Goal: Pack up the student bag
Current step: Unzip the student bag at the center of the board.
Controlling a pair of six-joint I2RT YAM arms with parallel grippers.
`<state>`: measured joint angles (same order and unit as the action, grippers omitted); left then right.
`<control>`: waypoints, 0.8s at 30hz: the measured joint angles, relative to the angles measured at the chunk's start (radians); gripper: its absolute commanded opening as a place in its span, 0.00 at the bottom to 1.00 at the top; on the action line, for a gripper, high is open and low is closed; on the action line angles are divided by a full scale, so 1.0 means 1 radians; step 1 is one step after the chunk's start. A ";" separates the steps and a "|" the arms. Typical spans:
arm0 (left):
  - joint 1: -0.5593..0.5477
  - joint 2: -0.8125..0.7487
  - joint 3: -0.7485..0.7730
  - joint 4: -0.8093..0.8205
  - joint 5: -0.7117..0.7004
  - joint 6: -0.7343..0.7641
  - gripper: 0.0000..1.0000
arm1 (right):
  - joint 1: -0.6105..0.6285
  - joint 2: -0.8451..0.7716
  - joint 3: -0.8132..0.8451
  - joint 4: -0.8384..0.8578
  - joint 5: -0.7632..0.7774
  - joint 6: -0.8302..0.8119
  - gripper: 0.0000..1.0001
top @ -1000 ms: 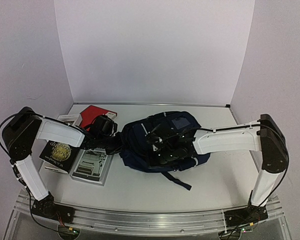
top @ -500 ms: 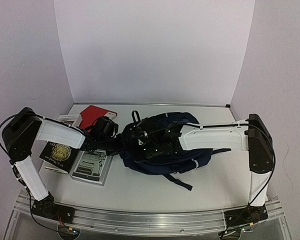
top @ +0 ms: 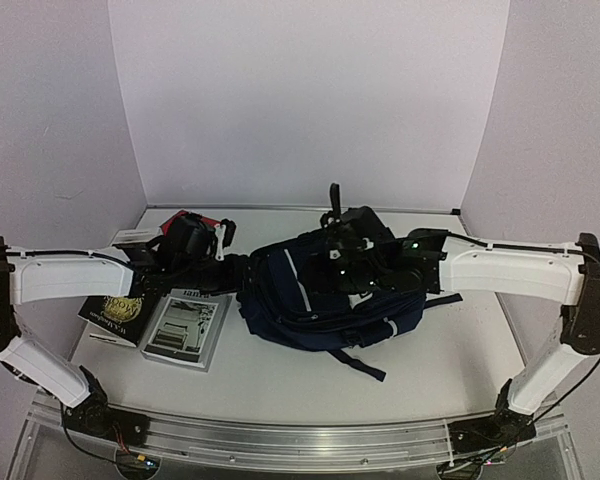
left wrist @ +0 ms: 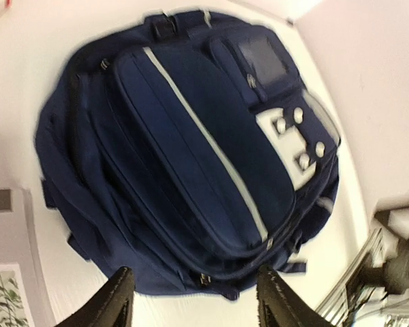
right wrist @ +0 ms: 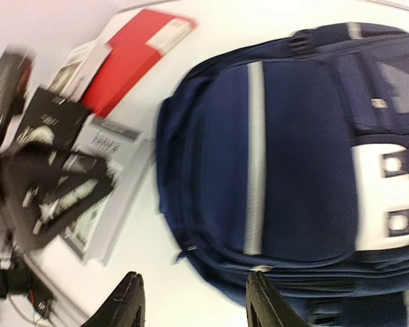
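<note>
- Books (top: 185,325) lay on the left of the counter (top: 450,360).
- My left end effector (left wrist: 195,270) hung at the left edge of the student bag (top: 320,300), 2 fingers apart, empty.
- The student bag lay flat mid-counter.
- My right end effector (right wrist: 194,274) hovered above it, fingers apart, empty.

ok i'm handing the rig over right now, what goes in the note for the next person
Left gripper: open, empty, above the bag.
Right gripper: open, empty, also above the bag.
Bag: lies flat mid-table, front up, looks zipped shut.
Books: red book, black book and white book lie on the table left of the bag, outside it.
Done: nothing visibly packed.
Left: open the bag, load the books.
</note>
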<state>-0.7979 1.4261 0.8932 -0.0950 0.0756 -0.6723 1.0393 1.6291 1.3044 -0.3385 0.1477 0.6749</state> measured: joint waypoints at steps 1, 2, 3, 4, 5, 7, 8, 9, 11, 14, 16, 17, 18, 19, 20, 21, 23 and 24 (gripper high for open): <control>-0.025 0.007 0.006 -0.016 -0.001 0.008 0.66 | -0.019 -0.016 -0.021 0.002 0.008 0.002 0.50; -0.055 0.021 0.015 -0.030 0.000 0.016 0.67 | -0.038 -0.026 -0.043 0.001 0.017 0.004 0.50; -0.085 0.036 0.026 -0.044 -0.001 0.021 0.67 | -0.057 -0.036 -0.065 0.000 0.025 0.006 0.50; -0.113 0.055 0.039 -0.053 -0.001 0.025 0.68 | -0.072 -0.040 -0.084 -0.001 0.033 0.007 0.50; -0.142 0.074 0.053 -0.064 -0.001 0.028 0.68 | -0.084 -0.043 -0.101 -0.003 0.040 0.008 0.50; -0.186 0.112 0.083 -0.091 -0.005 0.037 0.67 | -0.096 -0.045 -0.128 -0.009 0.047 0.010 0.50; -0.199 0.129 0.097 -0.102 -0.010 0.040 0.64 | -0.097 -0.048 -0.139 -0.011 0.049 0.011 0.50; -0.209 0.146 0.113 -0.115 -0.018 0.042 0.59 | -0.096 -0.051 -0.147 -0.014 0.049 0.011 0.50; -0.221 0.191 0.157 -0.148 -0.046 0.047 0.49 | -0.096 -0.060 -0.161 -0.014 0.049 0.011 0.50; -0.227 0.243 0.205 -0.187 -0.086 0.048 0.44 | -0.096 -0.083 -0.177 -0.014 0.050 0.014 0.50; -0.230 0.263 0.220 -0.214 -0.115 0.045 0.44 | -0.096 -0.099 -0.185 -0.012 0.049 0.017 0.50; -0.231 0.269 0.226 -0.229 -0.131 0.044 0.44 | -0.096 -0.106 -0.188 -0.011 0.049 0.019 0.50; -0.231 0.273 0.232 -0.245 -0.146 0.045 0.44 | -0.096 -0.113 -0.191 -0.009 0.049 0.021 0.50; -0.231 0.276 0.238 -0.258 -0.159 0.045 0.44 | -0.096 -0.117 -0.194 -0.007 0.049 0.022 0.50; -0.231 0.278 0.243 -0.270 -0.171 0.045 0.44 | -0.096 -0.120 -0.195 -0.005 0.049 0.024 0.50; -0.231 0.280 0.249 -0.279 -0.182 0.045 0.42 | -0.096 -0.122 -0.195 -0.004 0.049 0.026 0.50; -0.231 0.285 0.259 -0.290 -0.189 0.045 0.34 | -0.096 -0.122 -0.195 0.002 0.049 0.029 0.50; -0.231 0.289 0.265 -0.294 -0.192 0.048 0.31 | -0.096 -0.122 -0.196 0.004 0.048 0.030 0.50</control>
<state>-1.0290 1.7153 1.1580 -0.3887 -0.1160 -0.6245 0.9432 1.5066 1.1082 -0.3348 0.1957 0.7049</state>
